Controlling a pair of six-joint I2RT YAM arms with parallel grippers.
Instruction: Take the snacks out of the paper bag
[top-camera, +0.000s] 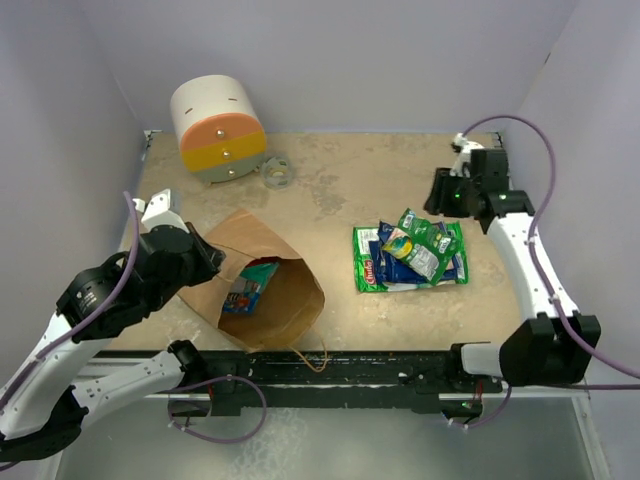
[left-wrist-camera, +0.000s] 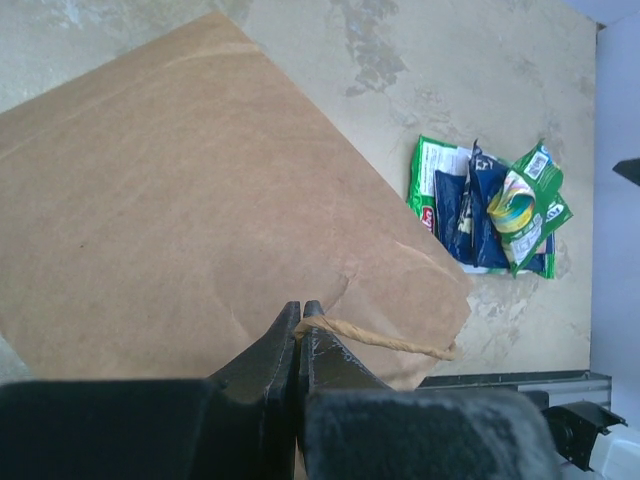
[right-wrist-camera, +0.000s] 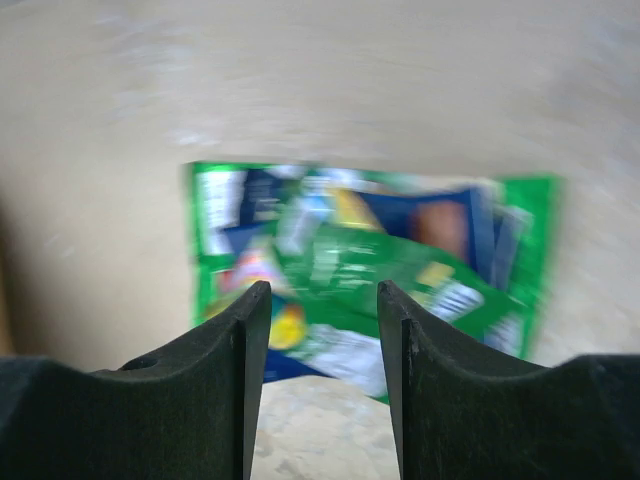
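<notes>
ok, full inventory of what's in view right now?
brown kraft paper bag: one, lying on its side left of centre, mouth open
teal and pink shiny snack packet: one visible, inside the bag's mouth
pile of shiny snack packets: several overlapping, green and dark blue, on the table right of centre
white, orange and yellow cylinder: one, far left corner
small clear ring: one, beside the cylinder
beige stone-pattern table: one
left fingers: black, shut on the bag
right fingers: black, open, empty, pointed at the pile

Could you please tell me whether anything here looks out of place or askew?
Yes: the paper bag lies on its side, mouth gaping toward the near edge, and one teal packet sits inside it, apart from the snack pile at right.
</notes>
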